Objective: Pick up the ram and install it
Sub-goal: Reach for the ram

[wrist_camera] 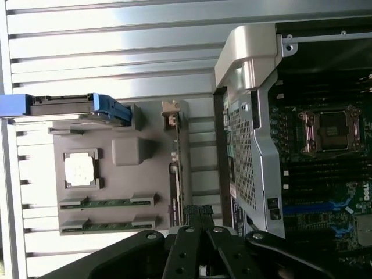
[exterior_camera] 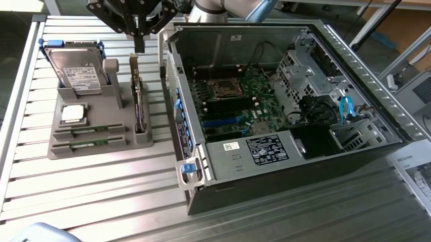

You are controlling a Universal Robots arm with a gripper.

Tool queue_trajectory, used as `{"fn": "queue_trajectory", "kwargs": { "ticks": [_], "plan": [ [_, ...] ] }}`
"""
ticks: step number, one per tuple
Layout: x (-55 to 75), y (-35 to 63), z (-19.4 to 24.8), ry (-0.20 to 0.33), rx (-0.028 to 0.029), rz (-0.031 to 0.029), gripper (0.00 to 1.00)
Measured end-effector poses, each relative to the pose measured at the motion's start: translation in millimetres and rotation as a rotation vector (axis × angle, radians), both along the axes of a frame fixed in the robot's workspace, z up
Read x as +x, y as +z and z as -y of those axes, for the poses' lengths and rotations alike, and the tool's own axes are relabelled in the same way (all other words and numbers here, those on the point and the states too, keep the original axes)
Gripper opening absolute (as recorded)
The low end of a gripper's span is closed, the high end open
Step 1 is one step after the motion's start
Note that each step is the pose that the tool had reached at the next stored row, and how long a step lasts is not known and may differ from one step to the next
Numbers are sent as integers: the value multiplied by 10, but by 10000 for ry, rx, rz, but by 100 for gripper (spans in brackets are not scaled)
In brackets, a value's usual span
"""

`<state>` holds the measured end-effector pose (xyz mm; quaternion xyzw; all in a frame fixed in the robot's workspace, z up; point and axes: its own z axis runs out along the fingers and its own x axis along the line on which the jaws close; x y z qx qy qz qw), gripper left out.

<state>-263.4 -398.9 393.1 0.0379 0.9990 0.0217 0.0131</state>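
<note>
Exterior view: the black two-finger gripper [exterior_camera: 139, 48] hangs over the far end of the grey moulded parts holder [exterior_camera: 101, 119], above the tall upright card with a metal bracket [exterior_camera: 138, 101] and just beside the open black and silver computer case [exterior_camera: 229, 38]. Its fingers are pressed together and grip nothing.

The ram [exterior_camera: 90, 130], a thin, narrow green circuit-board stick, lies in a slot at the near end of the holder, well apart from the gripper. A second green stick [exterior_camera: 86, 144] sits in the slot beside it. I judge the slots keep each stick on edge at a fixed spot, so closing fingers can pinch it from above.

The case lies on its side with the panel off, so the green motherboard [exterior_camera: 235, 98] faces up; that probably lets a stick be pushed straight down into it.

In the wrist view the gripper [wrist_camera: 200, 212] sits over the card's end, and the ram [wrist_camera: 107, 201] rests untouched in the holder [wrist_camera: 116, 186].
</note>
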Motion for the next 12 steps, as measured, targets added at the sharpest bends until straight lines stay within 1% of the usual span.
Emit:
{"fn": "queue_trajectory", "kwargs": {
  "ticks": [12],
  "plan": [
    [-314, -1, 0, 0, 0, 1, 10]
  ]
}}
